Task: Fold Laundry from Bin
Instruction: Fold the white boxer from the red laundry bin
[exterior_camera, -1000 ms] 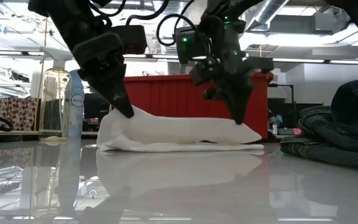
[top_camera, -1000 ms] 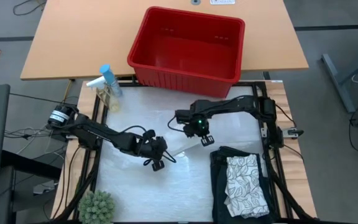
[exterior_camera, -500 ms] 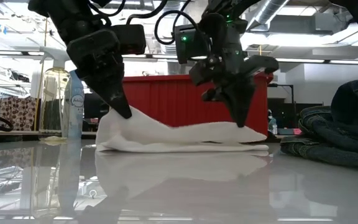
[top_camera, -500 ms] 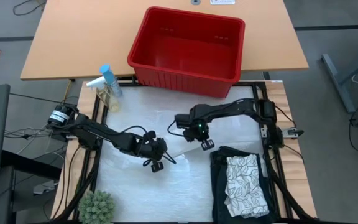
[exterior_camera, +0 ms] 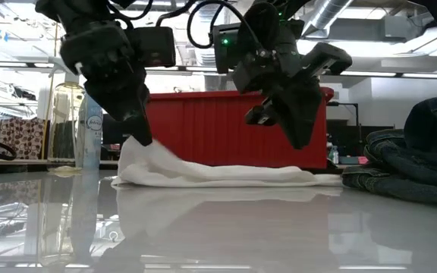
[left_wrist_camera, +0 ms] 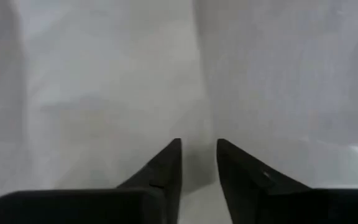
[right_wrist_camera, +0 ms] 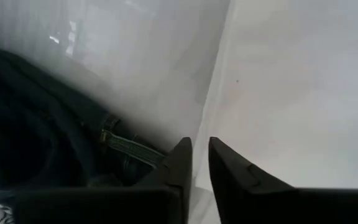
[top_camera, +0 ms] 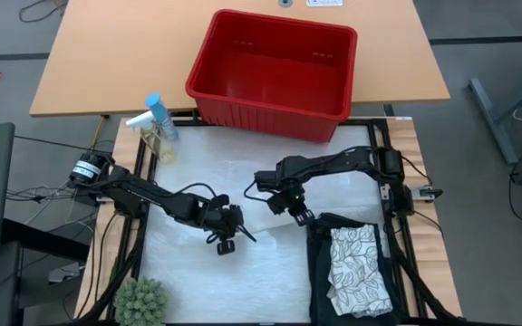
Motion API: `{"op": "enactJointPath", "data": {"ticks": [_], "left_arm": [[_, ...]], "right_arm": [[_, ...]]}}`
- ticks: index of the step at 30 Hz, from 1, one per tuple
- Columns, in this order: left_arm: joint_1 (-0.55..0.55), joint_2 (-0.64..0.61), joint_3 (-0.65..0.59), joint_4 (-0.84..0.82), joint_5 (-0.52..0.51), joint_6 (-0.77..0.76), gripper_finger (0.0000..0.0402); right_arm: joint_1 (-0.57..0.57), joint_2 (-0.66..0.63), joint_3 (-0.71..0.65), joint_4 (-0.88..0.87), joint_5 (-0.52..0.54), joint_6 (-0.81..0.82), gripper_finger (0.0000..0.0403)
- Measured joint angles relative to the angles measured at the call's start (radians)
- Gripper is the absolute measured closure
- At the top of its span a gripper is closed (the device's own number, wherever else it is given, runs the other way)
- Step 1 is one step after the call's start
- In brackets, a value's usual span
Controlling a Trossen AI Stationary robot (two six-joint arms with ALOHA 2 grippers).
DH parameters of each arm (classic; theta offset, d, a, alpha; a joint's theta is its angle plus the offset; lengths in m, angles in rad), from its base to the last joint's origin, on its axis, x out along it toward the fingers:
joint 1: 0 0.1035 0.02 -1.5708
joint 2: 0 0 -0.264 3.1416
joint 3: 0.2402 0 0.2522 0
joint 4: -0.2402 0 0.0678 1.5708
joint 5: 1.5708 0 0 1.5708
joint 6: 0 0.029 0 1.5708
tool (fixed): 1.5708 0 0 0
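Basically both grippers stood slightly parted, gripping nothing: left gripper (top_camera: 226, 237) and right gripper (top_camera: 294, 207) sat over opposite ends of the small whitish cloth (exterior_camera: 218, 174), mid-table (top_camera: 198, 163) with its left end still standing up, likely for folding. Finished dark garment (top_camera: 320, 249) with leaf-patterned cloth (top_camera: 359, 270) sat at the near right corner; bin (top_camera: 275, 68) beyond the far edge.

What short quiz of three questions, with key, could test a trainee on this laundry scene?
1. True or false: the red bin still holds laundry.
2. What lies on top of the dark garment? A) spray bottle B) leaf-patterned cloth C) plant
3. Which piece lies between the left claw and the right claw?

Key
1. False: the high view shows nothing inside.
2. B, the leaf-patterned cloth.
3. The whitish cloth, lying mostly low on the table; each wrist view shows a gap between that claw's fingertips.
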Motion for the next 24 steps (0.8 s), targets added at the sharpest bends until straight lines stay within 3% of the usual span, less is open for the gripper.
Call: {"op": "enactJointPath", "data": {"ticks": [4,7,12,20,24], "left_arm": [[0.000,0.000,0.000,0.000,0.092,0.004,0.0280],[0.000,0.000,0.000,0.000,0.091,-0.017,0.0257],[0.006,0.000,0.000,0.002,-0.061,-0.176,0.0242],[0.007,0.000,0.000,0.000,-0.395,-0.548,0.0256],[0.007,0.000,0.001,-0.065,-0.468,-0.757,0.0259]], "right_arm": [[0.000,0.000,0.000,0.010,-0.004,-0.003,0.0284],[0.000,0.000,0.000,0.034,-0.005,-0.001,0.0265],[0.000,0.000,0.000,0.080,-0.005,0.009,0.0254],[-0.017,0.000,0.000,0.153,-0.004,0.034,0.0261],[-0.031,0.000,0.000,0.165,-0.004,0.062,0.0258]]}}
